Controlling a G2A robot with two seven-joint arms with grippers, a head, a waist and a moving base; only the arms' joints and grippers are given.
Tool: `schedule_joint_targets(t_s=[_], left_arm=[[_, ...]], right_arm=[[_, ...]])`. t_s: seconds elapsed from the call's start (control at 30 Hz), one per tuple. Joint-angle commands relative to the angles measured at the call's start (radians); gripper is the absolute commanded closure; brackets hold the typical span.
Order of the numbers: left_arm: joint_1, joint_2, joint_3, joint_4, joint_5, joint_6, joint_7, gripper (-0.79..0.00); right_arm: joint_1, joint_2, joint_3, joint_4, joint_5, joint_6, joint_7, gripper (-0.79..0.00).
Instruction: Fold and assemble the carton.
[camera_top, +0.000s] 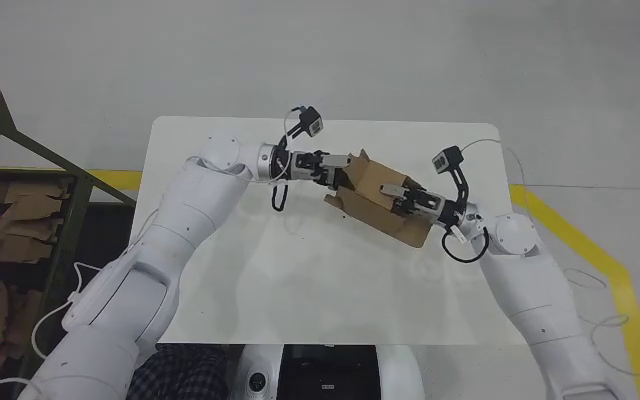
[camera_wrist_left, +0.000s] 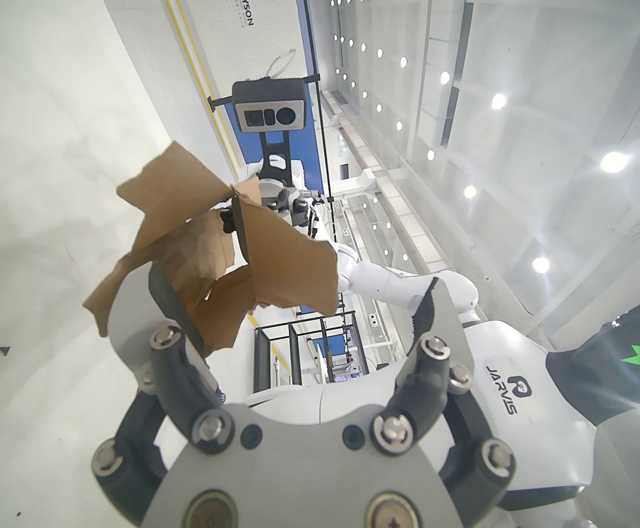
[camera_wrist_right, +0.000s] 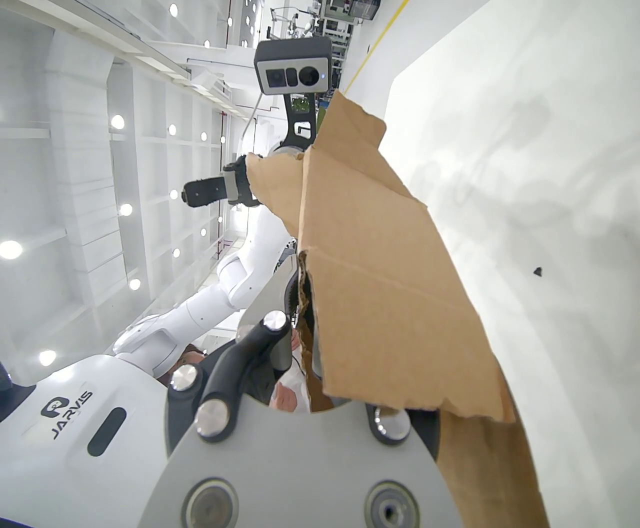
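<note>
A brown carton (camera_top: 380, 190), partly folded with its flaps splayed, is held over the middle of the white table (camera_top: 300, 290) between my two arms. My left gripper (camera_top: 338, 172) is at the carton's far-left end. In the left wrist view this gripper (camera_wrist_left: 295, 280) is open wide, one finger (camera_wrist_left: 172, 310) lying against a flap of the carton (camera_wrist_left: 280, 260), the other finger (camera_wrist_left: 435, 320) clear in the air. My right gripper (camera_top: 408, 200) is at the opposite end, shut on a wall of the carton (camera_wrist_right: 380, 280). That wall covers only one finger of the right gripper (camera_wrist_right: 307, 300).
The table's edges lie well away from the carton on all sides but the far one. Off the table to the left, a dark rack holds more cardboard (camera_top: 25, 230). A small dark speck (camera_wrist_right: 537, 271) lies on the tabletop.
</note>
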Motion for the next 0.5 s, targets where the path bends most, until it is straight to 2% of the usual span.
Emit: schedule_joint_targets(t_s=[0.0,0.47], left_arm=[[0.002,0.0,-0.001,-0.005,0.001,0.003,-0.003,-0.785],[0.022,-0.007,0.01,-0.047,0.005,0.018,-0.018,-0.785]], right_arm=[[0.001,0.0,0.001,0.004,-0.007,0.0,-0.018,0.0],[0.004,-0.008,-0.004,0.018,-0.047,-0.013,-0.115,0.0]])
